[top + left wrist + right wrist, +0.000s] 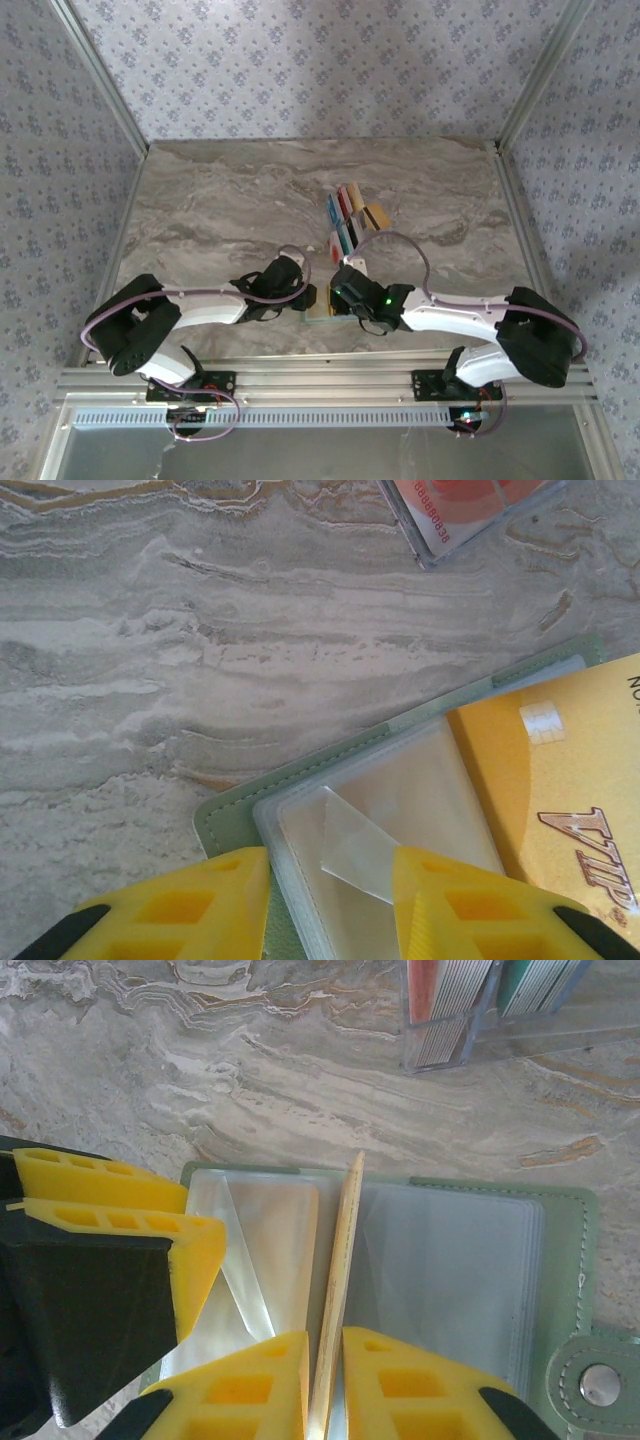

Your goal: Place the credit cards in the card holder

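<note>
My right fingers (303,1355) are closed on a gold card (340,1250). They pinch it by its near end so it stands on edge, seen almost as a thin line from my right wrist. The card hangs over the middle of the open card holder (575,1250), between its two clear-pocketed pages. I cannot tell whether its lower edge has entered a pocket yet.

My left fingers (250,880) stand apart, tips down close to the far left corner of the holder's left page. The green cover and a clear pocket with a lifted flap show between them. They look placed to steady the holder, but I cannot tell whether they actually press on it. From that wrist the gold card's face shows just to the right, over the same page.

The holder lies flat and open on the surface (200,1070), close in front of my bases, with its snap (598,1385) at the right edge. The pockets I can see look empty.

Beyond the holder, the other cards (347,205) stand upright in a clear rack (450,1045), in red, blue and teal.

I judge the task barely begun. This first card is lifted and lined up but not seated, and the rest have to follow it.
</note>
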You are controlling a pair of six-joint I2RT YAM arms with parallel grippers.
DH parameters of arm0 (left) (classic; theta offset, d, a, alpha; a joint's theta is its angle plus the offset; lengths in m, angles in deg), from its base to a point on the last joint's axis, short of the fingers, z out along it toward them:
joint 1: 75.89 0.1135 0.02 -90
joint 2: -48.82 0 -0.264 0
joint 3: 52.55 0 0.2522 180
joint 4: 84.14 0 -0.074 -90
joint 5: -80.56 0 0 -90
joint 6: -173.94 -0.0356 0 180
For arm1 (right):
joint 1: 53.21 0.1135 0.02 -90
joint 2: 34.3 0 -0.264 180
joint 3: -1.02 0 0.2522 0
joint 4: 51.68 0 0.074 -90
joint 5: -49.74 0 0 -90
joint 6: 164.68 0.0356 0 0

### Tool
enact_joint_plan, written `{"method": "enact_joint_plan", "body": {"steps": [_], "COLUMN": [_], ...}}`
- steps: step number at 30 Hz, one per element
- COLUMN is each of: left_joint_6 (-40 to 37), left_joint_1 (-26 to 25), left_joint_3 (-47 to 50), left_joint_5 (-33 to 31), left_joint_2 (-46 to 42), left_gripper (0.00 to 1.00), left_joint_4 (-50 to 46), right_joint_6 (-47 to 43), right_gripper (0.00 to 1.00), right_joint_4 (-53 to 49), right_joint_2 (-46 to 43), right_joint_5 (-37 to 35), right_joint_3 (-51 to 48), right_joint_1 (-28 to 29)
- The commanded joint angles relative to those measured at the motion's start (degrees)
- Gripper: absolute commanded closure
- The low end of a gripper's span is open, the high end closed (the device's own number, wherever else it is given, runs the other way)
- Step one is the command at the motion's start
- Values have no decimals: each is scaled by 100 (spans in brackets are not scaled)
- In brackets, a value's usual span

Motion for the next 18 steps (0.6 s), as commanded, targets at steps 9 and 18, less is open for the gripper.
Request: {"method": "enact_joint_plan", "body": {"steps": [9,18], "left_joint_6": [12,-62], "left_joint_1": [-59,-54], "left_joint_3": [-32,28], "left_joint_5": [-87,-65], "left_joint_2": [-2,-478], "left_gripper": [63,63], "left_joint_4": [33,-217], "right_joint_6": [-28,-140], "right_gripper": [90,100], "right_joint_4": [-116,-372], "right_joint_2": [150,-435], "right_joint_5": [86,14], "right_joint_3": [105,-62], "right_joint_1": [-83,-174]}}
